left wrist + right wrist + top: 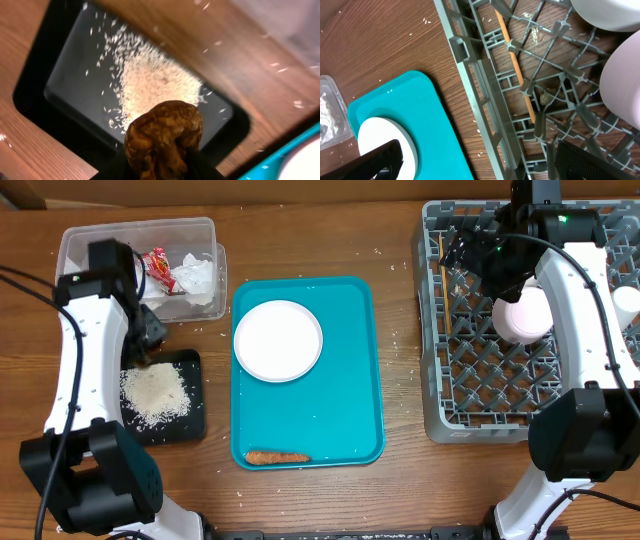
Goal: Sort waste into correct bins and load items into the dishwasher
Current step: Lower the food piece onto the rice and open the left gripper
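Note:
My left gripper (pixel 143 345) is shut on the brown food lump (pixel 162 130) and holds it over the far rim of the black tray (pixel 190 420), which has a heap of white rice (pixel 155 392); the rice also shows in the left wrist view (pixel 157 85). The clear tub (pixel 80 240) holds crumpled napkins (pixel 200 280) and the red-and-silver wrapper (pixel 158 264). A round white plate (pixel 277 340) and the brown-orange food stick (pixel 277 457) lie on the teal tray (pixel 350 400). My right gripper (pixel 485 165) is open and empty above the left edge of the grey rack (pixel 440 380). The thin wooden stick (pixel 517 75) lies in the rack.
White dishes (pixel 525 315) stand in the rack under my right arm, and another white piece (pixel 628 300) is at its right edge. Loose rice grains are scattered on the wooden table (pixel 400 340) between the teal tray and the rack.

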